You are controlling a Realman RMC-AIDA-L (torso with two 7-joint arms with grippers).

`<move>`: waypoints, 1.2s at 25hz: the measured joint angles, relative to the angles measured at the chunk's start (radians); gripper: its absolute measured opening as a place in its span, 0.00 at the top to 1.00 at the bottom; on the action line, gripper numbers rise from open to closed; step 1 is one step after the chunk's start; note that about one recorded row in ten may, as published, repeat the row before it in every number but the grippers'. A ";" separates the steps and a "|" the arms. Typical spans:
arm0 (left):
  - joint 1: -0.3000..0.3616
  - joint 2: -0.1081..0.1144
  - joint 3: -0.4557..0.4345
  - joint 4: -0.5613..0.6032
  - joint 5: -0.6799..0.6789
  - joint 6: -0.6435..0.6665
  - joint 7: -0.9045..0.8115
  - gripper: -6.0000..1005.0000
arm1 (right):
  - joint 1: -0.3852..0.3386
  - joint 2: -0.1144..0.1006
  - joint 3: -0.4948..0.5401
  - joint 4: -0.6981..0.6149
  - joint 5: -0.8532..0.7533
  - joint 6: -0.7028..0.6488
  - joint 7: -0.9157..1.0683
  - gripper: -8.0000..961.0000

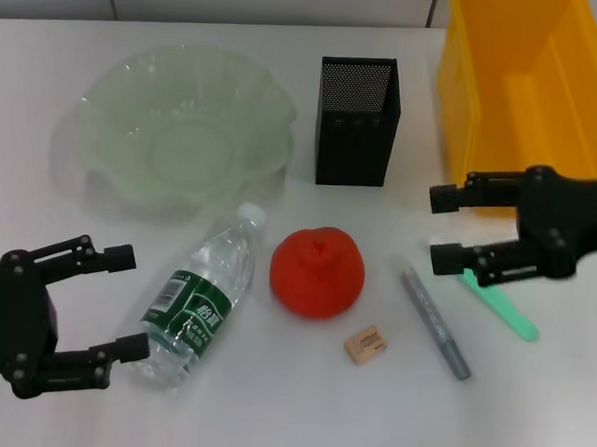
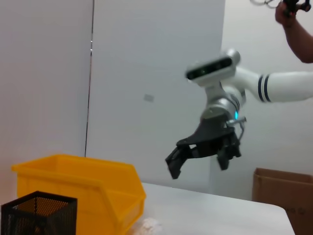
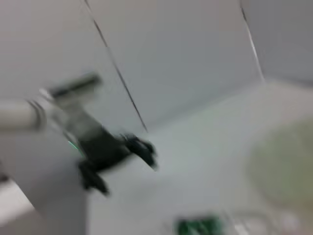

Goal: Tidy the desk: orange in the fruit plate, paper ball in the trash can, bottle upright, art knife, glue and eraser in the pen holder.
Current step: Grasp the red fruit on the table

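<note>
Now hovering: right gripper [image 1: 439, 229] with fingers wide above the glue [image 1: 501, 308]; left gripper [image 1: 126, 303], fingers wide too, beside the lying bottle [image 1: 200, 298].

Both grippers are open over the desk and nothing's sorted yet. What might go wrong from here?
1. The bottle lies on its side right beside the open left gripper; a nudge may roll it into the orange.
2. The right gripper hangs open over the glue, with the art knife close alongside; closing there may knock the wrong stick.
3. The eraser is small and flat, so it may slip from the fingers.
</note>
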 joint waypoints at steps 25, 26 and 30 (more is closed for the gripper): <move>0.001 0.009 0.001 -0.058 0.000 -0.091 -0.004 0.17 | 0.392 0.059 -0.827 -0.023 -0.383 0.524 0.635 0.28; 0.002 0.008 0.000 -0.058 0.000 -0.091 -0.002 0.17 | 0.397 0.059 -0.858 -0.008 -0.382 0.555 0.637 0.29; 0.004 0.008 -0.005 -0.058 0.000 -0.091 -0.001 0.17 | 0.391 0.059 -0.866 -0.026 -0.382 0.561 0.638 0.30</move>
